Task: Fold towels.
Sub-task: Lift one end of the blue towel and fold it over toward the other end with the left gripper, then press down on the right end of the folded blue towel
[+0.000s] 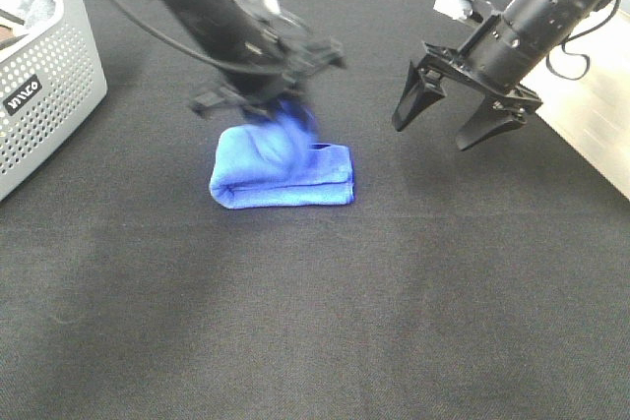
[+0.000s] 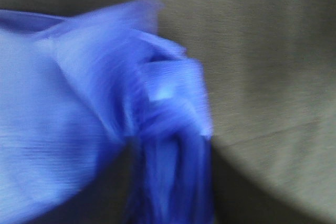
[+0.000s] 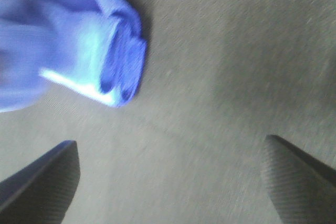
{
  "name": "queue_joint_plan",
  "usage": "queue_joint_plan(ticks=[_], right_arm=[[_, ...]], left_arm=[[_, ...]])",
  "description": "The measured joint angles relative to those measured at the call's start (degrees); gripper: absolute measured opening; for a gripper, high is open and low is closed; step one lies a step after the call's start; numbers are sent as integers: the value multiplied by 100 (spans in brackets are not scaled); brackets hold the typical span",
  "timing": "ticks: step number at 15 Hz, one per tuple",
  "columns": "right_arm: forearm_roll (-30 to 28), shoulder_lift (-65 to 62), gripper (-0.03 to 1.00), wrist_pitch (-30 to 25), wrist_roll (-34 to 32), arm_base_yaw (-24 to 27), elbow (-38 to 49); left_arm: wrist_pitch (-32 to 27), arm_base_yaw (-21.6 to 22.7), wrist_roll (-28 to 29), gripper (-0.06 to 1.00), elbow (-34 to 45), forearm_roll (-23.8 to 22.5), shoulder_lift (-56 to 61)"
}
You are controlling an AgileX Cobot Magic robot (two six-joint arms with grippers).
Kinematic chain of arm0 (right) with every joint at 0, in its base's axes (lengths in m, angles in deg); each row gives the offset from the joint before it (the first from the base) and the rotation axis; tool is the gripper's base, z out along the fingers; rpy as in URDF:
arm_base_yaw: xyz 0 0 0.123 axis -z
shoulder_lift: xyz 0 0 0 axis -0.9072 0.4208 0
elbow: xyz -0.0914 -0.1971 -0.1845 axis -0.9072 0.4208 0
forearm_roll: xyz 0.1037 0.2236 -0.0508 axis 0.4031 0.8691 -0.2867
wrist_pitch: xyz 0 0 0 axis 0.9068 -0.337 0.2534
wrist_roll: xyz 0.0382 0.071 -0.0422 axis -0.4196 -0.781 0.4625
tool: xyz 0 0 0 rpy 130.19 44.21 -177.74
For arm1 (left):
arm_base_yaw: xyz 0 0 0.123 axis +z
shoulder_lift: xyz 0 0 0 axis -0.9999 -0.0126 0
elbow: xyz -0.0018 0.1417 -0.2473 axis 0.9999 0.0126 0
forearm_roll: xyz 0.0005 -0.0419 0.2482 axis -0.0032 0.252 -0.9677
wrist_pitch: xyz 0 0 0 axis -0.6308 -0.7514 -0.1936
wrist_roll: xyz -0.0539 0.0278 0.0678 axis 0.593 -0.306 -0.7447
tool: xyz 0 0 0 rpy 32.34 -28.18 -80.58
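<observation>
Left gripper is blurred over the lifted far edge of the folded blue towel, which lies mid-surface; clamped or not, cannot tell. Right gripper hangs apart from the towel, jaws wide. Recommendation: lay the edge flush and release low without dragging the fold.

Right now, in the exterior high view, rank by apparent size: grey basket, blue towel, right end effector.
1. grey basket, though cropped.
2. blue towel and right end effector: alike; the raised end effector is nearer the camera, so unranked.
</observation>
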Motion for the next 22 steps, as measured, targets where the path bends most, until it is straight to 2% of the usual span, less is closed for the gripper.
queue_joint_plan(ticks=[1, 2, 3, 5, 6, 8, 11, 13, 15, 17, 20, 22], right_arm=[[0, 0, 88, 0, 0, 0, 0], [-34, -34, 88, -57, -6, 0, 0], [-63, -86, 88, -86, -6, 0, 0], [-63, -189, 88, -86, -6, 0, 0], [17, -212, 88, -86, -6, 0, 0], [567, -212, 88, -86, 92, 0, 0], [1931, -212, 88, -86, 602, -103, 0], [2584, -212, 88, 57, 894, -516, 0], [2974, -97, 88, 413, 963, -1094, 0], [3552, 344, 88, 550, 1266, -1490, 0], [4526, 1140, 88, 493, 1896, -1633, 0], [4515, 1375, 88, 435, 1971, -1507, 0]], left_arm=[[0, 0, 0, 52, 0, 0, 0], [189, -57, 0, 65, -34, 46, -11], [304, -86, -6, 72, -80, 69, -11], [355, -80, -201, 77, -304, -69, -11], [172, 29, -350, 77, -527, -275, -11], [-149, 344, -395, 77, -705, -573, 0], [-630, 963, -407, 77, -716, -728, 63], [-928, 1346, -407, 77, -716, -762, 74], [-1180, 1616, -407, 77, -716, -791, 74], [-1387, 1736, -407, 77, -716, -905, 74], [-1553, 1753, -413, 77, -716, -1008, 74], [-1644, 1753, -413, 77, -716, -1003, 74]])
